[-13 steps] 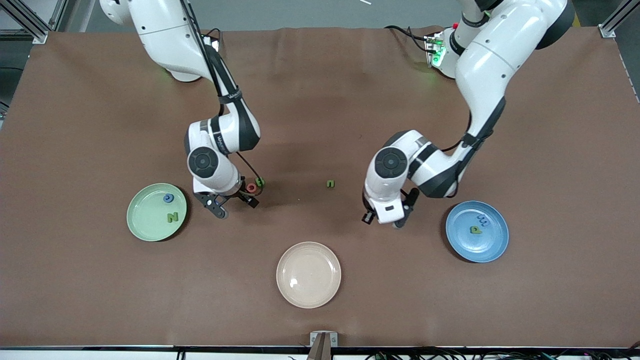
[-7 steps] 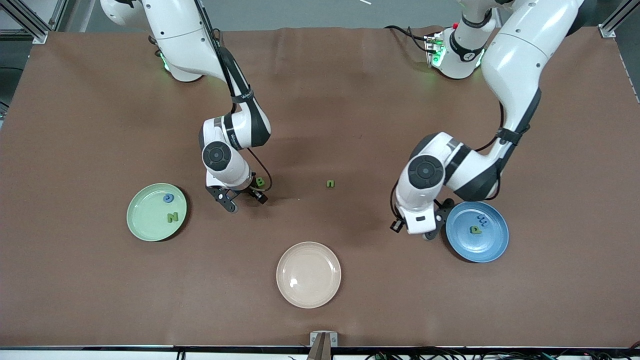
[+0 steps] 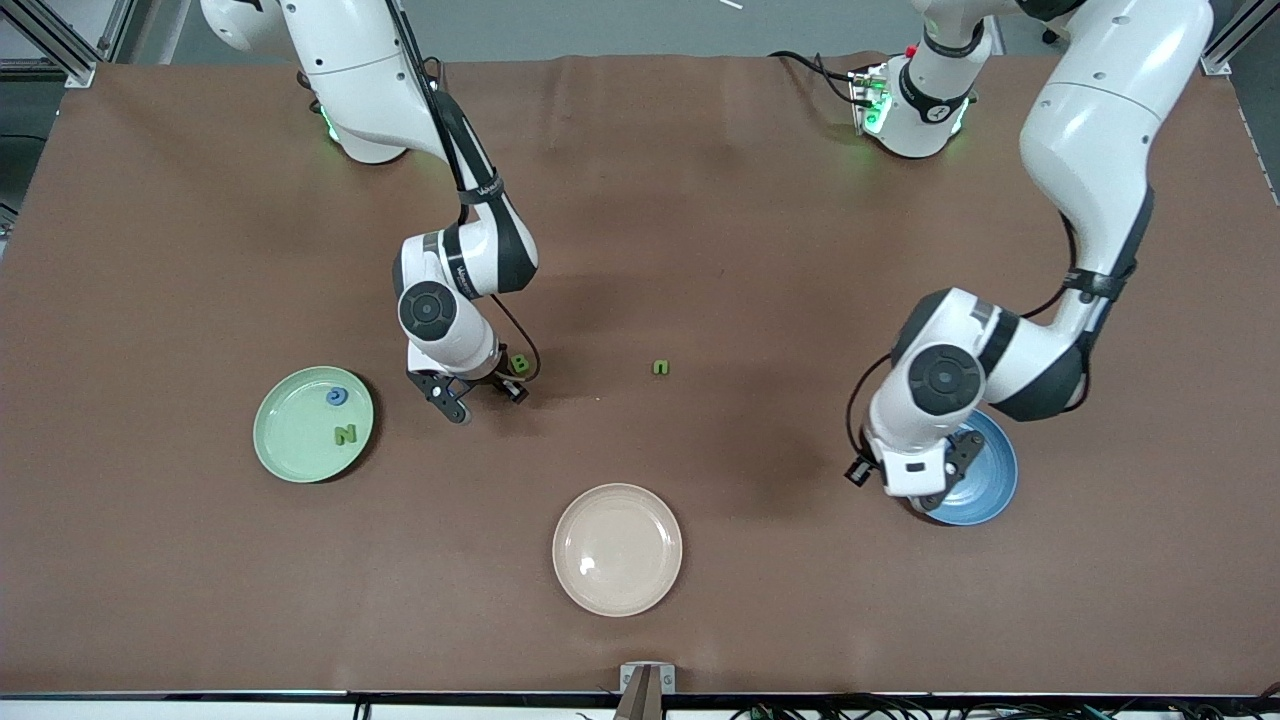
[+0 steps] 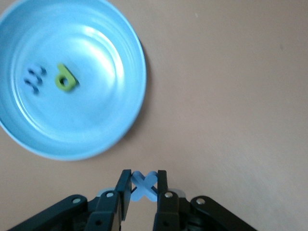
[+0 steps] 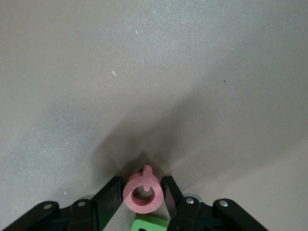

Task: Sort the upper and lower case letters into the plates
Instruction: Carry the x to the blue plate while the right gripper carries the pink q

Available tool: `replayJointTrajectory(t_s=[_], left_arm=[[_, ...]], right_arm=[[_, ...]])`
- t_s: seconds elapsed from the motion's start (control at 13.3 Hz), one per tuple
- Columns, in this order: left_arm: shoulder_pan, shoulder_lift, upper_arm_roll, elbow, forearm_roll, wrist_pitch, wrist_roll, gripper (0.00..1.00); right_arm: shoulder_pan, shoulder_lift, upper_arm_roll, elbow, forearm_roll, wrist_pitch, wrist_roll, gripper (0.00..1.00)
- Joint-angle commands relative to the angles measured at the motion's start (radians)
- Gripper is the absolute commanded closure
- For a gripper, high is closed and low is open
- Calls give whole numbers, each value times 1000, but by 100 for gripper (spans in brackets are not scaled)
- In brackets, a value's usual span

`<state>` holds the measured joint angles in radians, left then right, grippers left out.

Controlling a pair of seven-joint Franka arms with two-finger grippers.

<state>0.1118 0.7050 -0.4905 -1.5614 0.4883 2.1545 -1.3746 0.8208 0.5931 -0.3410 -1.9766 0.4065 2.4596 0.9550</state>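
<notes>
My left gripper [image 3: 925, 488] hangs at the rim of the blue plate [image 3: 990, 470], shut on a pale blue x [image 4: 144, 185]. In the left wrist view the blue plate [image 4: 137, 62] holds a green p [image 4: 65, 78] and a dark blue m [image 4: 34, 79]. My right gripper [image 3: 482, 393] is down on the table between the green plate [image 3: 290, 440] and a small green n [image 3: 660, 367]. Its fingers are closing on both sides of a pink ring-shaped Q [image 5: 132, 197]. A green B [image 3: 519, 363] lies right beside it, also seen as a green block [image 5: 150, 224].
The green plate holds a blue letter [image 3: 337, 396] and a green N [image 3: 345, 434]. A cream plate [image 3: 617, 549] lies nearer the front camera, midway along the table. A brown cloth [image 3: 700, 230] covers the table.
The left arm carried the blue x from the middle of the table to the blue plate's rim. The right gripper shifted over the pink Q and began closing its fingers on it.
</notes>
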Motion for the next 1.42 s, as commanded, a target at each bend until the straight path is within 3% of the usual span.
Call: replayJointTrajectory(t_s=[0.0, 0.07, 0.3, 0.45, 0.67, 0.9, 0.97, 1.35], left_arm=[[46, -18, -5, -22, -2, -12, 80, 100], [69, -18, -5, -22, -1, -12, 112, 100], [101, -18, -5, -25, -1, -12, 143, 100], [120, -18, -5, -29, -2, -12, 179, 100], [178, -19, -5, -45, -1, -12, 276, 100], [209, -19, -5, -63, -1, -12, 316, 100], [215, -19, -7, -71, -1, -10, 318, 100], [249, -16, -7, -80, -1, -9, 365, 100]], right_arm=[[3, -4, -1, -37, 15, 15, -67, 76], [0, -4, -3, -37, 15, 16, -87, 81], [-12, -19, -9, -18, 14, -1, -104, 83], [-58, -65, -15, 24, 0, -110, -157, 85], [-72, -98, -154, 105, -46, -310, -322, 84], [-78, -95, -297, 119, -66, -353, -580, 84], [-104, -91, -320, 116, -64, -352, -672, 84], [-276, -70, -317, 98, -55, -340, -1022, 83]])
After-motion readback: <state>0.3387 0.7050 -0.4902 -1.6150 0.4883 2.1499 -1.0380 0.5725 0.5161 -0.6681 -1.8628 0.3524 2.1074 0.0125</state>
